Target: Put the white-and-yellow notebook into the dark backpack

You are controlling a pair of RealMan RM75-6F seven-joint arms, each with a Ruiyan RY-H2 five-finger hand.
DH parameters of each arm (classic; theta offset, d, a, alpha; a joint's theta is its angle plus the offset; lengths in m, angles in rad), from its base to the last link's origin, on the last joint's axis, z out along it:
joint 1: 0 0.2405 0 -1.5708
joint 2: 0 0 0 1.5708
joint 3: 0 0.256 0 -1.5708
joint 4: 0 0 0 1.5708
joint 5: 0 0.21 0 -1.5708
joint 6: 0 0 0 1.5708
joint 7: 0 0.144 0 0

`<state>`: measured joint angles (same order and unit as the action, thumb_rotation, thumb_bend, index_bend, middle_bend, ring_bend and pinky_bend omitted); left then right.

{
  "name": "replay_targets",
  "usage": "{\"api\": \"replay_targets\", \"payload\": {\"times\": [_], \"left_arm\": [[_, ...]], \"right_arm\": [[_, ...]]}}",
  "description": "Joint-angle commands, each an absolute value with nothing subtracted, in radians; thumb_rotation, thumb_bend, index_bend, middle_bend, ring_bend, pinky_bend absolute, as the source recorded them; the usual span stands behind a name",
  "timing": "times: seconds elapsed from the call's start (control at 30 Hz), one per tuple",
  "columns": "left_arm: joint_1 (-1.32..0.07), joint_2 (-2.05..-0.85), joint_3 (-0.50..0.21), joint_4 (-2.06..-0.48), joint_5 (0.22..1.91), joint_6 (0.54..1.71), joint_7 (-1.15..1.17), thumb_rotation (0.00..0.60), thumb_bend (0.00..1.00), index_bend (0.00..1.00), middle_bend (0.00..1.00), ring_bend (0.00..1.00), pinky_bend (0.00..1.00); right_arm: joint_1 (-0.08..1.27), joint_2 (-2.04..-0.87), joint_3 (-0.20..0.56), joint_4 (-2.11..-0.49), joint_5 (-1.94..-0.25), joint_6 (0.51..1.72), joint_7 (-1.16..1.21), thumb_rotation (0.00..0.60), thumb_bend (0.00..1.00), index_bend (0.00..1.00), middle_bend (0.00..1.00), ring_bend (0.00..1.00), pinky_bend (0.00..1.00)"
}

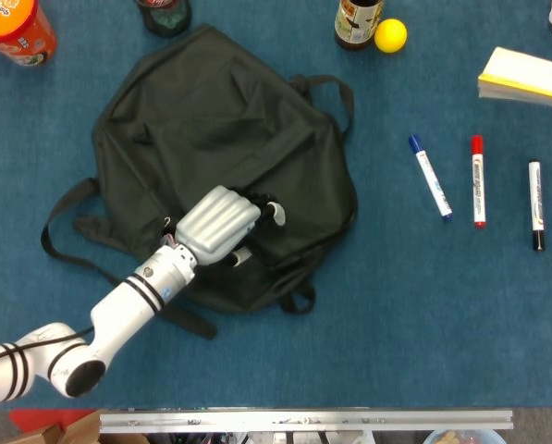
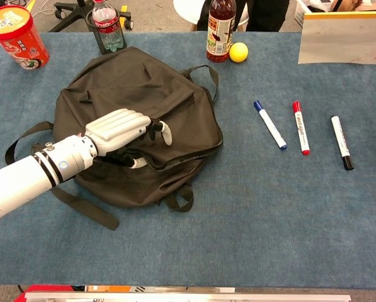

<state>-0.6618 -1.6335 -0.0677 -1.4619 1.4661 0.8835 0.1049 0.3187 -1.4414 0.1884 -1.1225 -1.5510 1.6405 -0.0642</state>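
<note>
Notebook far upper-right, long axis roughly left-right, well apart from left hand gripping backpack flap at opening; right hand unseen.

Three markers lie side by side; yellow ball touches bottle.

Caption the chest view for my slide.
Left hand lifts the dark backpack's flap; notebook waits at the table's far right.

Bright, even overhead light in both views. Shadows are soft and short under the robot hand and markers. Focus is sharp, without glare; the table looks evenly lit.
</note>
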Motion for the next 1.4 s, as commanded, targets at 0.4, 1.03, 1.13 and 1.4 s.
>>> {"api": "replay_targets", "payload": {"times": [0.4,1.03,1.13,1.4], "left_arm": [[-0.684,-1.689,-0.087,-1.409,1.474,0.935,0.013,0.600,0.44,0.64,0.63,0.65,0.76],[-0.642,-1.507,-0.155,-1.591,1.420,1.025,-0.234,0.600,0.44,0.65,0.65,0.66,0.78],[-0.631,-1.488,-0.164,-1.617,1.403,1.038,-0.259,0.600,0.44,0.65,0.65,0.66,0.78],[-0.616,-1.445,-0.182,-1.681,1.360,1.041,-0.320,0.600,0.44,0.64,0.65,0.65,0.78]], "right_arm": [[0.319,-1.438,0.200,-1.125,-1.548,1.648,-0.046,0.600,0.36,0.87,0.78,0.64,0.60],[0.315,-1.352,0.144,-1.291,-1.603,1.599,0.012,0.600,0.39,0.88,0.80,0.65,0.62],[0.317,-1.315,0.117,-1.357,-1.625,1.569,0.048,0.600,0.40,0.89,0.80,0.66,0.63],[0.343,-1.185,0.058,-1.567,-1.639,1.433,0.208,0.600,0.47,0.90,0.82,0.67,0.65]]}}
